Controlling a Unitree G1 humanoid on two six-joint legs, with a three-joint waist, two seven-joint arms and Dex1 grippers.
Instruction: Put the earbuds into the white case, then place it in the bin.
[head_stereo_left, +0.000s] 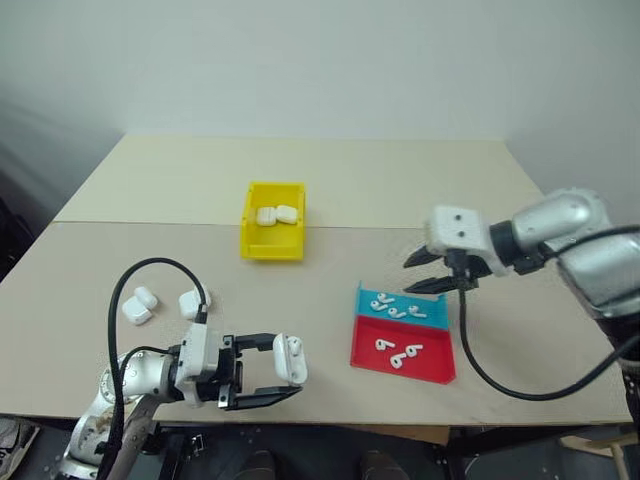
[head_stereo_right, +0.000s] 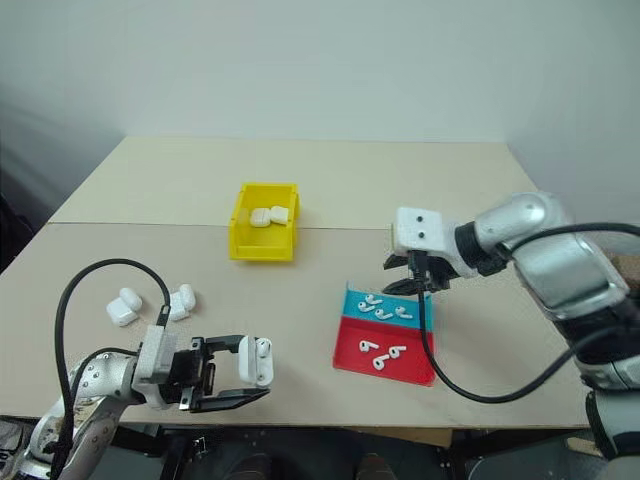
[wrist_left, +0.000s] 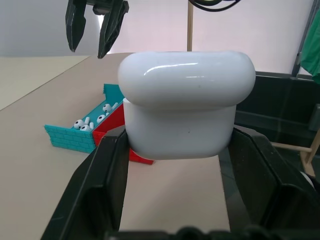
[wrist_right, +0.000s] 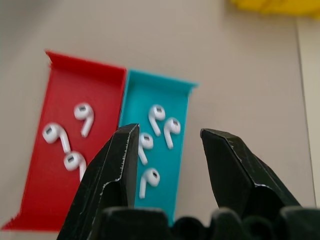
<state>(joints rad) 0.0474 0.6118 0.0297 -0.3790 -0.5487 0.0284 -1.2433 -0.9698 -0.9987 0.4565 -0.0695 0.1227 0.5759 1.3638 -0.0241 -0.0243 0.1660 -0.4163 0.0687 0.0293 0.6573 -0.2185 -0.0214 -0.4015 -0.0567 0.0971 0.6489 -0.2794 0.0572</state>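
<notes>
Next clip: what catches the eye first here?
The bright yellow plastic bin mid-table, two white cases inside. Near the front edge, the left gripper clamps a glossy white earbud case. The right gripper hangs open over the red-and-blue tray of small white earbuds.

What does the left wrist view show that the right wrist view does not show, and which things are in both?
Left wrist view alone: the white case, lid ajar, clamped in the left gripper, and the right gripper seen from outside, above the table. Right wrist view alone: a corner of the yellow bin, and a top-down look at the earbuds between the open black fingers. Both: the red-and-blue tray and the tabletop.
</notes>
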